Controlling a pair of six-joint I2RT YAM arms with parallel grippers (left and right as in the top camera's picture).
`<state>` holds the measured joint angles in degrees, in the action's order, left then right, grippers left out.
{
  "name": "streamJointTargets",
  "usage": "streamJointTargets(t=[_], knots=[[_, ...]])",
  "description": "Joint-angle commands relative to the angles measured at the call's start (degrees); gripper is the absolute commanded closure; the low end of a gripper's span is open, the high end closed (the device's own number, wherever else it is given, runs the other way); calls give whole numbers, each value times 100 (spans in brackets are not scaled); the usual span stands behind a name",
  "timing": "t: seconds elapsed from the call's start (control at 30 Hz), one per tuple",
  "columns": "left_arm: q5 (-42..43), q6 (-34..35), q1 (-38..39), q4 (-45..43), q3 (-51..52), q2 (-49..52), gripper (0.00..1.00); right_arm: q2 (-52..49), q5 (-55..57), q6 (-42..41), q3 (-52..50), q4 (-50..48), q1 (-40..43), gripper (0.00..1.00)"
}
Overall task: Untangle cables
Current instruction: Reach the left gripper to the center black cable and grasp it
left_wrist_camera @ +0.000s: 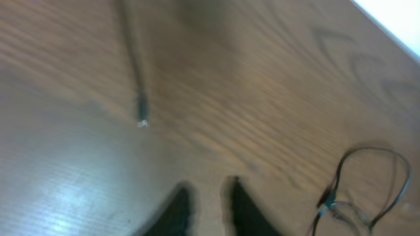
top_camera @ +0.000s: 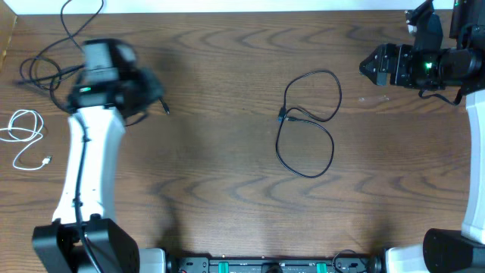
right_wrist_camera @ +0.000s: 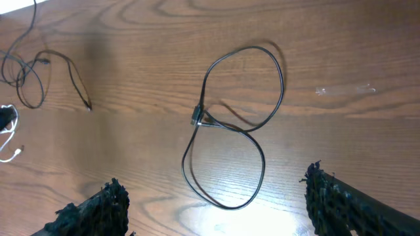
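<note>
Fingers (left_wrist_camera: 178,211) of the left gripper (left_wrist_camera: 209,185) rise from the bottom edge of the left wrist view. They are blurred and stand slightly apart, with bare wood in the narrow gap and nothing pinched. Just ahead of them lies 1 loose plug end (left_wrist_camera: 141,121), its black cord (left_wrist_camera: 129,46) running off toward the top edge. Jaws of the right gripper (right_wrist_camera: 215,177) are spread wide and empty, above the wooden table (top_camera: 227,189) near its far right corner.

Cables, counted:
- 1 white cable (top_camera: 26,136), loosely coiled at the left edge.
- 1 black figure-8 cable (top_camera: 307,121), alone at the table's middle, crossing itself at its plug, well apart from both grippers.
- 1 black bunch (top_camera: 47,70) at the far left corner, where the number of cords cannot be told.

In the overhead view the left arm (top_camera: 91,174) covers part of that bunch, so whether the loose plug end belongs to it is hidden. 1 faint pale streak (right_wrist_camera: 341,88) on the wood near the right gripper is too small to identify.
</note>
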<state>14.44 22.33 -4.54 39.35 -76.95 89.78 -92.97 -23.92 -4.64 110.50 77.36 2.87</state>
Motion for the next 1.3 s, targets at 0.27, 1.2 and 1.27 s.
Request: streamJointTargets(t=[0.27, 1.2, 1.27], knots=[[291, -614, 2107, -1668, -52, 1484, 37, -4, 4, 348, -44, 44, -35, 16], [-962, -774, 4035, -3307, -52, 3366, 34, -4, 133, 562, -44, 369, -35, 15], [-962, -774, 4033, -3305, -52, 3467, 34, -4, 133, 564, -44, 382, -35, 15]])
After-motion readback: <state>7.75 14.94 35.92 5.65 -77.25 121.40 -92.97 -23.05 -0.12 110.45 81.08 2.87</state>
